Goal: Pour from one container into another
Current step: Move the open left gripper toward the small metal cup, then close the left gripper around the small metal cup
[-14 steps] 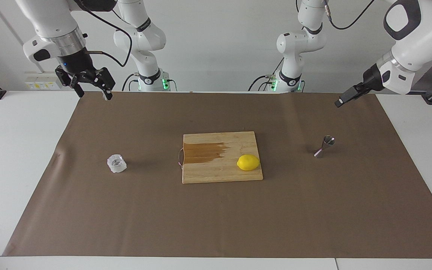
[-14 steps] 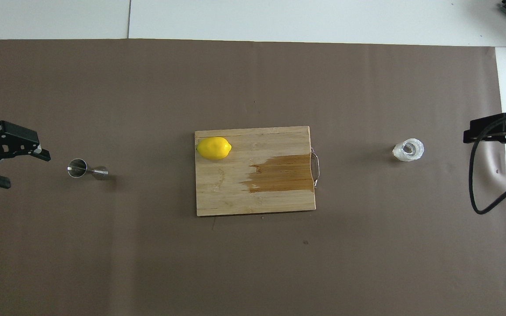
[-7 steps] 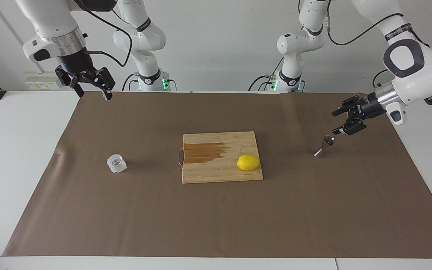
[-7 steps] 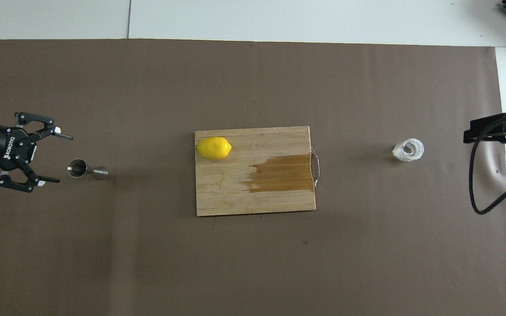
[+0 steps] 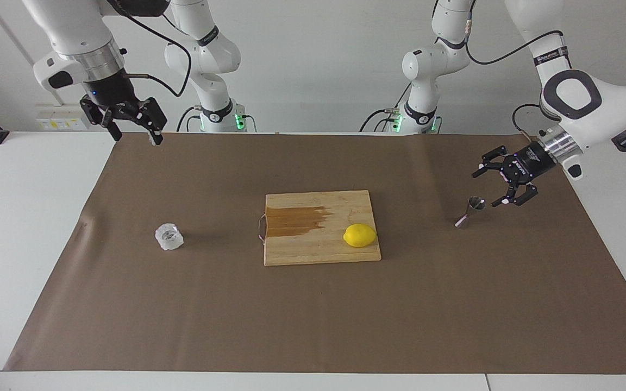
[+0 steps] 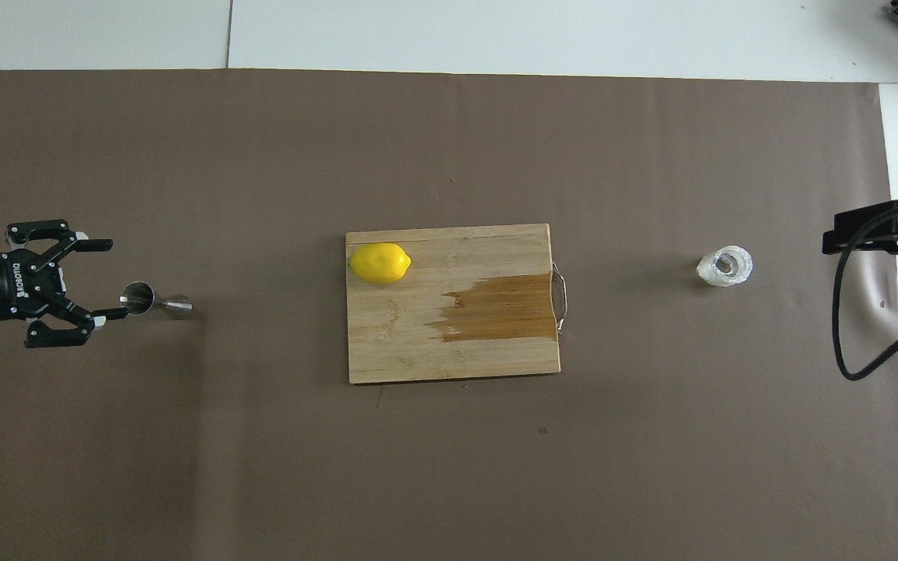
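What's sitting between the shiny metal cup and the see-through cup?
The wooden cutting board with the lemon on it lies between the jigger and the clear cup, shown best in the overhead view.

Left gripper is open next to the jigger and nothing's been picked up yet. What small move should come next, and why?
Probably ease the left gripper down until its open fingers straddle the jigger, then close. The jigger stands upright on the mat, just off the fingertips and not yet between them. The right gripper waits high, away from the clear cup.
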Robot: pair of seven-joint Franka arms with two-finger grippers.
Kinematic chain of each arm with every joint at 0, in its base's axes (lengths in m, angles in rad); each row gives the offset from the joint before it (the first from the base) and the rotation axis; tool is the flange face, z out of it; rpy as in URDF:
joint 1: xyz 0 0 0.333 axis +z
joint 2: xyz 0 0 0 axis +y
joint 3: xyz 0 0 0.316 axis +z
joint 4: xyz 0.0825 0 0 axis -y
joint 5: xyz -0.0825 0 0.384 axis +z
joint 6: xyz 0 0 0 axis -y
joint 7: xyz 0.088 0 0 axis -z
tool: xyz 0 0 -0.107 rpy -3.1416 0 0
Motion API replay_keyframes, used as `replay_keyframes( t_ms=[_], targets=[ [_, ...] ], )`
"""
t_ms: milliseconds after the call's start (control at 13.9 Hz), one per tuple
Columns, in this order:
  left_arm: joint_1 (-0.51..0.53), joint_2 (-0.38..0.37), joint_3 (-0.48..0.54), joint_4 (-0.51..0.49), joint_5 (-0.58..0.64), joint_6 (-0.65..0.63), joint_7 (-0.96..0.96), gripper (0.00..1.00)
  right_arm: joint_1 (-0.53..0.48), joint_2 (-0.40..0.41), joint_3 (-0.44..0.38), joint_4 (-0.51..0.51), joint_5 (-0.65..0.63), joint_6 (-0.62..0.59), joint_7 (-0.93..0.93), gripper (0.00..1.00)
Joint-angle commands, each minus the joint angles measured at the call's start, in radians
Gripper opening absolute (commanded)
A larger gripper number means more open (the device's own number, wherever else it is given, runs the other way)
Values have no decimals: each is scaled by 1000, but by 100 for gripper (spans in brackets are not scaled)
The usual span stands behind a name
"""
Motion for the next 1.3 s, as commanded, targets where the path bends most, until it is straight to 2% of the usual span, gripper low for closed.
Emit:
replay_keyframes(
  t_ms=[0,216,576,720,864,1224],
  targets=[
    [59,-97,-9,-172,-137,99,-38,100,-14,-4,4,8,29,-18,-24,100],
    [51,-107,-11,-255,-215,163,-47,100,-14,-4,4,8,29,-18,-24,100],
    [56,-94,-11,-308,-246,215,20,100,-14,-4,4,8,29,-18,-24,100],
    [40,-91,-12,-329,-298,246,63,100,-14,-4,4,8,29,-18,-24,100],
    [5,-59,-12,-332,-332,318,102,100,-14,-4,4,8,29,-18,-24,100],
    [-27,-54,-12,-326,-346,318,203,100,-14,-4,4,8,27,-18,-24,100]
  ],
)
